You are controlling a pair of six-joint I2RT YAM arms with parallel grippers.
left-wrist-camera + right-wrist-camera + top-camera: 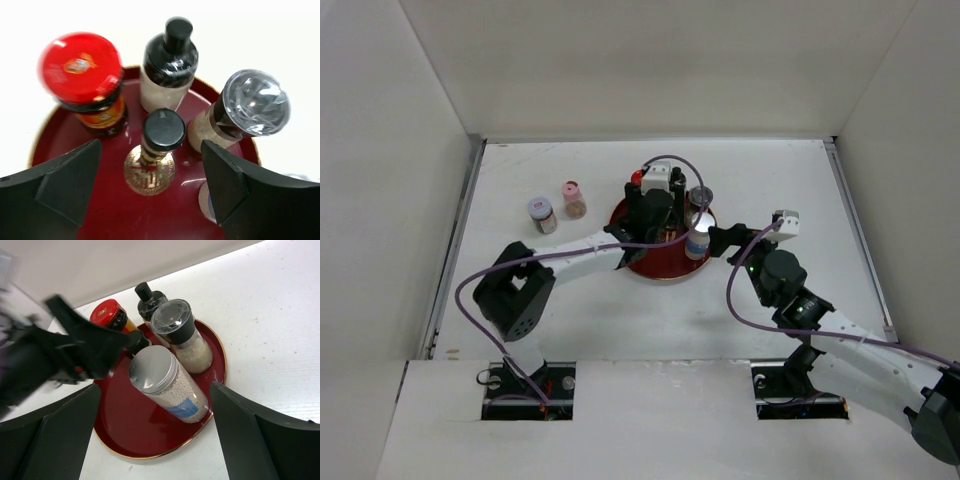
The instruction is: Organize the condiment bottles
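Left gripper (pixel 151 152) is hanging over the round dark-red tray (pixel 130 435) with its jaws standing apart. A small black-capped bottle (pixel 161 131) is standing on the tray between the two fingers (pixel 70 185), with a clear gap on each side, so nothing is being gripped.

Three more bottles are standing on the tray beyond the fingers:
- a red-capped jar (pixel 80 67) to the left
- a taller black-capped bottle (pixel 170 60) with pale contents at the far rim
- a clear-topped grinder (pixel 252 102) to the right

Right gripper (pixel 155 387) is facing the tray from its right side with its jaws spread wide and holding nothing. In the right wrist view, a silver-capped jar (pixel 155 371) filled with small white grains is standing on the near part of the tray, just in front of the grinder.

Two bottles are standing on the white table (pixel 770 180), apart from the tray on its left:
- a pink-capped jar (pixel 573 196), the nearer one to the tray
- a lilac-capped jar (pixel 540 212), just beside it and further left
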